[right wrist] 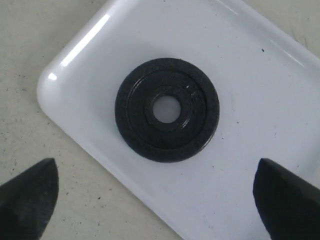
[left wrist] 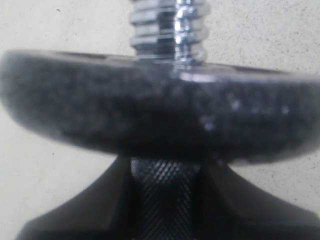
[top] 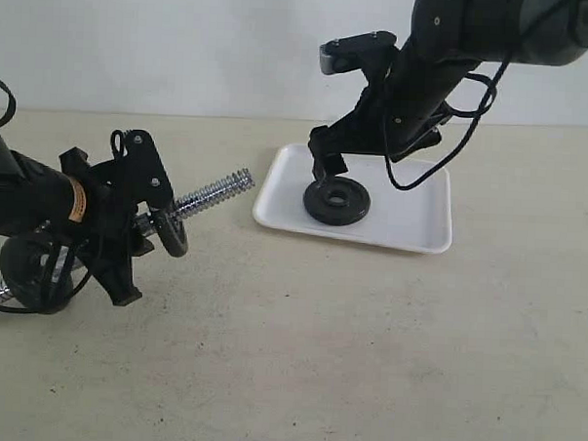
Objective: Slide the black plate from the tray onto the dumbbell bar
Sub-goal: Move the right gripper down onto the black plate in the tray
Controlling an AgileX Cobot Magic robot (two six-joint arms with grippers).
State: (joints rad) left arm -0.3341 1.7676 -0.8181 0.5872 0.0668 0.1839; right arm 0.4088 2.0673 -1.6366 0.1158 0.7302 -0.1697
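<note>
Exterior view: on the beige tabletop (top: 366,360), the round black plate (top: 337,201) lies flat in the left half of the white rectangular tray (top: 412,211), right gripper (top: 333,173) just above; bare table separates tray from the chrome threaded dumbbell bar (top: 217,190). Left wrist view: left gripper (left wrist: 165,185) clenched on the bar's knurled middle. Right wrist view: jaws wide, empty.

The speckled beige tabletop (top: 346,360) bears a white tray (top: 411,216) toward the back.
</note>
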